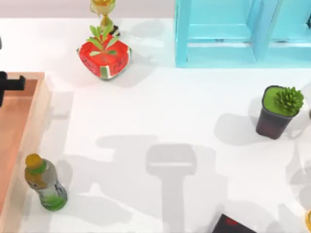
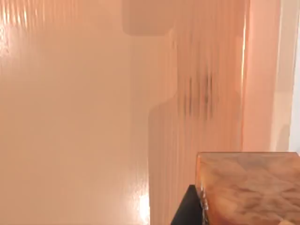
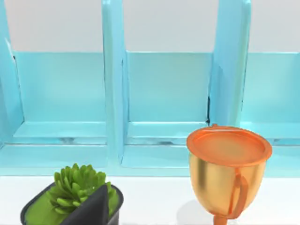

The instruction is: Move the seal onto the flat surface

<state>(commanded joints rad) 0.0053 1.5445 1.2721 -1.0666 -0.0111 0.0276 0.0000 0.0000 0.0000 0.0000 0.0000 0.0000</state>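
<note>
The seal (image 2: 248, 187) shows its orange-tan, wood-grained body close up in the left wrist view, above the floor of the light-brown tray (image 2: 70, 117). One dark finger (image 2: 187, 213) of my left gripper lies against its side, so the gripper looks shut on it. From above, my left gripper (image 1: 10, 82) is at the far left edge, over the tray's back end (image 1: 19, 126). The flat surface is the white tabletop (image 1: 170, 111), spreading right of the tray. My right arm (image 1: 233, 224) is parked at the front edge.
A drink bottle (image 1: 46, 183) stands by the tray's front right rim. A watermelon planter (image 1: 103, 54) and a gold trophy (image 1: 103, 8) stand at the back left, a turquoise shelf unit (image 1: 228, 34) at the back right. A potted succulent (image 1: 279, 111) stands at the right, with a gold cup (image 3: 227, 176) near it.
</note>
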